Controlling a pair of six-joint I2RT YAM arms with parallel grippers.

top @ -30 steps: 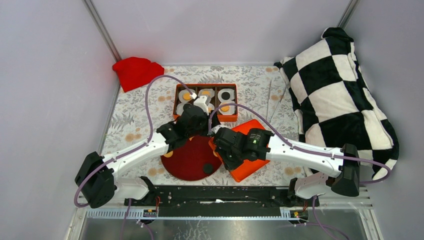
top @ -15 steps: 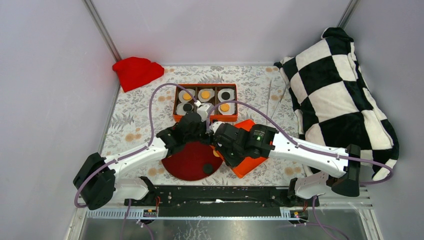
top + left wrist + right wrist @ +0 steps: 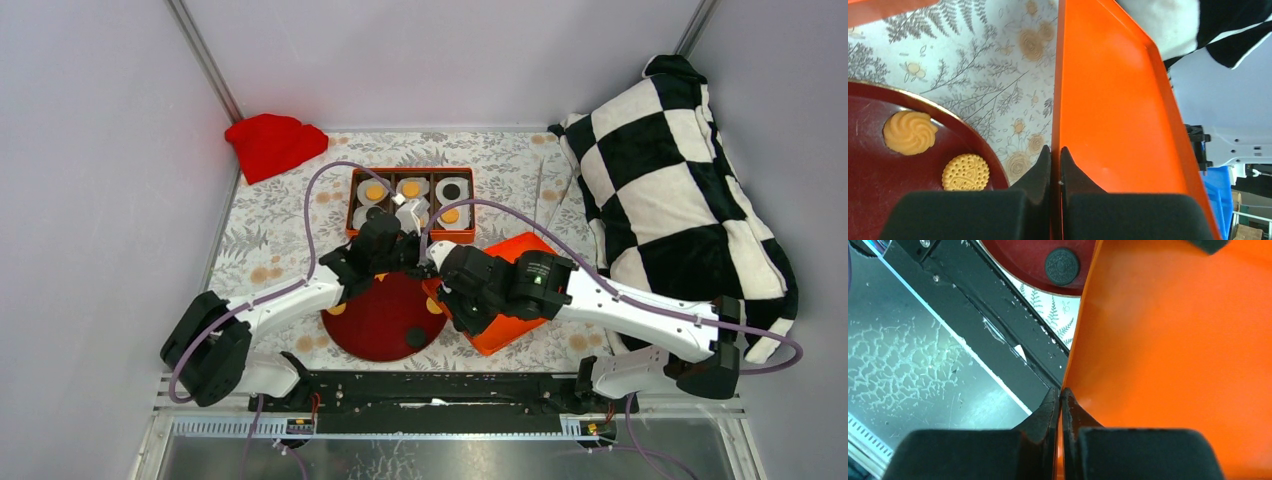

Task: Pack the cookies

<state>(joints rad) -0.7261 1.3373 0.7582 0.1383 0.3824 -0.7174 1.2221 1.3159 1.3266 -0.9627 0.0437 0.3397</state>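
Note:
Several tan cookies (image 3: 910,132) (image 3: 966,172) and a black cookie (image 3: 1062,262) lie on the dark red plate (image 3: 375,320). More cookies sit in white paper cups in the orange box (image 3: 411,205) behind it. An orange lid (image 3: 497,335) lies tilted to the right of the plate. My left gripper (image 3: 1055,149) is shut on the lid's rim at the corner nearest the box. At the edge beside the plate, my right gripper (image 3: 1061,390) is shut on the same rim. One finger of each gripper is inside the lid and one outside.
A red cloth (image 3: 273,142) lies at the back left corner. A black-and-white checked blanket (image 3: 680,190) fills the right side. The black rail (image 3: 430,390) with the arm bases runs along the near edge. Purple cables loop over the box and the lid.
My left gripper has drawn back from the box and shut on the lid's rim. The right arm, still gripping the lid, has lifted it slightly.

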